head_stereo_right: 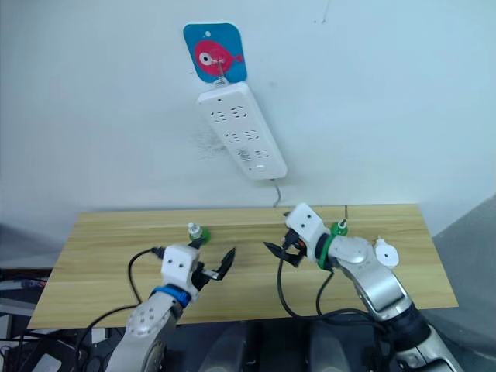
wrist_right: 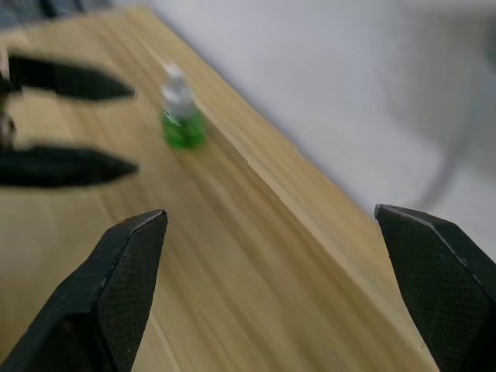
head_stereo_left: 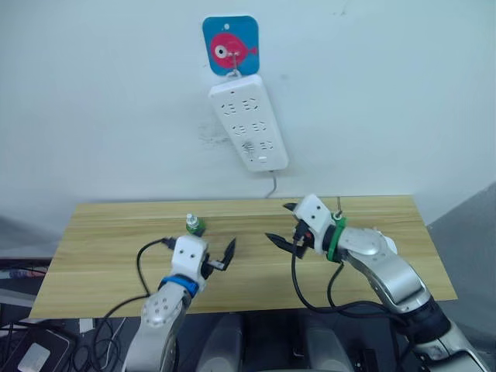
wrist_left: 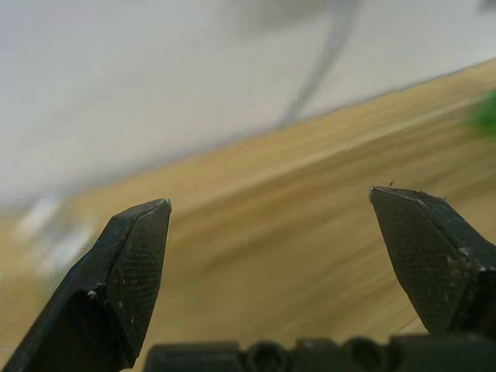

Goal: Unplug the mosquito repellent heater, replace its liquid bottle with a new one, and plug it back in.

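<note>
- On the wall above the table (head_stereo_left: 116, 232) hangs a long white power strip (head_stereo_left: 249, 124). It is smooth plastic with rows of little socket holes, and it tilts a bit.
- Just above it is a blue square sticker (head_stereo_left: 230, 44) with round corners and a pink fish on it. No words can be read on the sticker or the strip.
- A thin grey cord (head_stereo_left: 273, 186) drops from the strip's low end and goes behind the table's back edge.
- The table is light wood with long straight grain lines.
- The new bottle (head_stereo_left: 194, 225) stands upright near the back of the table, on the robot's left side. It is tiny, round and see-through green with a small white cap. In the right wrist view (wrist_right: 181, 116) it looks soft and blurry.
- The left gripper (head_stereo_left: 221, 256) hovers over the table, just in front of that bottle. Its two pointed black fingers are spread wide, and nothing is between them.
- The right gripper (head_stereo_left: 283, 226) hovers over the middle of the table. Its fingers are spread wide too, with nothing in them.
- The heater (head_stereo_right: 385, 253) is a small white round thing lying on the table's right side, partly hidden behind the right arm.
- A small green bit (head_stereo_right: 339, 228) with a thin stick on top peeks out above the right wrist. It is too small to tell what it is.
</note>
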Action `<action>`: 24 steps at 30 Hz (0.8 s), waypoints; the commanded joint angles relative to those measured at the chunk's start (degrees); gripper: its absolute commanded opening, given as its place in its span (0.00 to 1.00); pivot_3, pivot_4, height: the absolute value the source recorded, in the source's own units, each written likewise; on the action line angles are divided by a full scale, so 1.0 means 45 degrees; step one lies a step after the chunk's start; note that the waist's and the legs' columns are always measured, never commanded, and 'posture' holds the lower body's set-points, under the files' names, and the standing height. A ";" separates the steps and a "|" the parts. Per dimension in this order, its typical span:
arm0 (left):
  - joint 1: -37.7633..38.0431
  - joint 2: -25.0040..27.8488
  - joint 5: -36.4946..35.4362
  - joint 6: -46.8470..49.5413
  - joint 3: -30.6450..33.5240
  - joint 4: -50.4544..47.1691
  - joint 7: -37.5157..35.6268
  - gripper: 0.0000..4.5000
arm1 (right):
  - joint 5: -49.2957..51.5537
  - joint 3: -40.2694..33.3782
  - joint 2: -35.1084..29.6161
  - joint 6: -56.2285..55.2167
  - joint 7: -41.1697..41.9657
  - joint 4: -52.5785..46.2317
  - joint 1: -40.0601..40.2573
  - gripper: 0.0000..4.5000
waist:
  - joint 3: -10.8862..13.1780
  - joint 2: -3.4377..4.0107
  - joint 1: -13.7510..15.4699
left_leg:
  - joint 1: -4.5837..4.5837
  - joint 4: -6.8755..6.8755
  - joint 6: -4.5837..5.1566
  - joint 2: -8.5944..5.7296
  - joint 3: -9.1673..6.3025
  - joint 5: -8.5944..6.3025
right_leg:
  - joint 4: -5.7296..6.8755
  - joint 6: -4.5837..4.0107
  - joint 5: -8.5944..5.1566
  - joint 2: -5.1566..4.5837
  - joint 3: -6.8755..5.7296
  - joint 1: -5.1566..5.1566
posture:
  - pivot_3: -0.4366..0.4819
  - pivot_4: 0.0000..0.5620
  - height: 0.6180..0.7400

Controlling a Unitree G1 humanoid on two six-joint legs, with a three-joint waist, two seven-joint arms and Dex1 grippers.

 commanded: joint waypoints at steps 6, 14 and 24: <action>-0.0594 -0.1002 0.0010 -0.2125 0.0943 0.2809 0.1281 1.00 | 0.1601 -0.0245 -0.0590 0.1763 0.2210 -0.1272 -0.1560 0.99 | 0.0334 -0.0024 0.0524 | -0.0073 -0.0012 0.0020 -0.0002 -0.0008 -0.0013 | -0.0066 0.0000 0.0006 -0.0030 -0.0060 -0.0023 | 0.71 0.57 1.00; -0.3508 -0.0919 -0.0077 -0.4486 0.1419 0.8030 0.0999 1.00 | 0.2171 -0.0081 -0.0110 0.3670 0.1987 -0.1960 -0.3154 0.99 | 0.0435 -0.0040 0.0547 | -0.0116 -0.0033 0.0029 -0.0004 -0.0017 -0.0023 | -0.0112 -0.0002 0.0014 -0.0139 -0.0246 -0.0046 | 0.69 0.59 1.00; -0.6187 -0.0589 -0.0199 -0.6679 0.1924 1.2512 0.0872 1.00 | 0.2598 -0.0354 -0.0519 0.4808 0.1947 -0.2731 -0.3447 0.99 | 0.0481 -0.0038 0.0519 | -0.0118 -0.0036 0.0026 -0.0007 -0.0045 -0.0033 | -0.0132 -0.0006 0.0023 -0.0156 -0.0299 -0.0034 | 0.66 0.58 1.00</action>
